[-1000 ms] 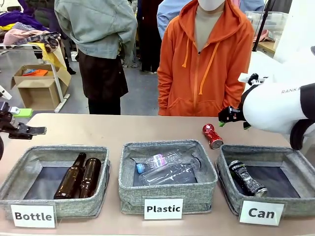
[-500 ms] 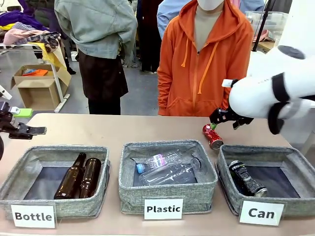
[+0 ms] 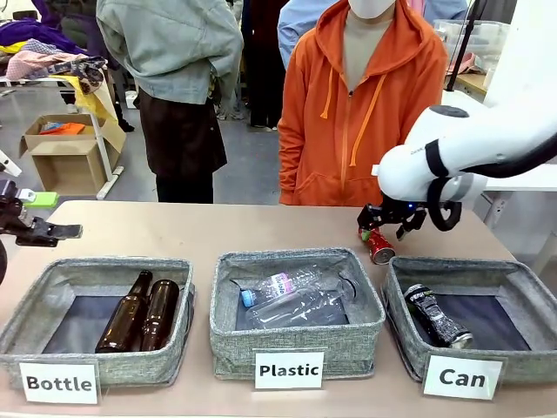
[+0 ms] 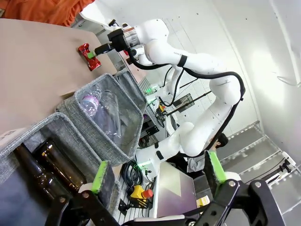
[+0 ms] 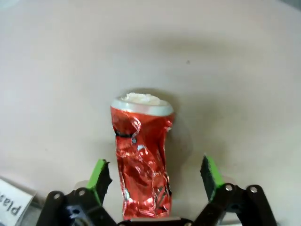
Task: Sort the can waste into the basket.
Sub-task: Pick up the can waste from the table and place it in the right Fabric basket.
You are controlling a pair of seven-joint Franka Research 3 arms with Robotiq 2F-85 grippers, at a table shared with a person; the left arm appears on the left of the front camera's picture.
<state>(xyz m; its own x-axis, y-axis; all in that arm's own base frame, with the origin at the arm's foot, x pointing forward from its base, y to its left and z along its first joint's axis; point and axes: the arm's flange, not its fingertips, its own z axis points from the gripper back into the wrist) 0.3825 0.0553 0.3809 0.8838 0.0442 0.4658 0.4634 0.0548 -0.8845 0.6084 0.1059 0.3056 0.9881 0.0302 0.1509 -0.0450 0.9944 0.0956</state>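
Baskets sit along the bottom of the front view — the grey fabric basket labelled "Can" (image 3: 522, 300) at lower right already holds the black printed drink can (image 3: 437, 315). Beyond it, right of centre, the dented shiny red can (image 5: 143, 160) lies on the beige table (image 5: 56, 56), between the wide-spread pads of the right gripper (image 5: 155, 175). Closing off-centre could squirt this crumpled, slippery can sideways. At far left, the left gripper (image 4: 157, 173) hangs wide apart.

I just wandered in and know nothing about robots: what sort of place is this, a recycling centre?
More likely a robot lab or test hall, set up for a sorting trial. A white robot arm reaches for a red can on a table with labelled fabric baskets. People stand watching, with cardboard boxes behind.
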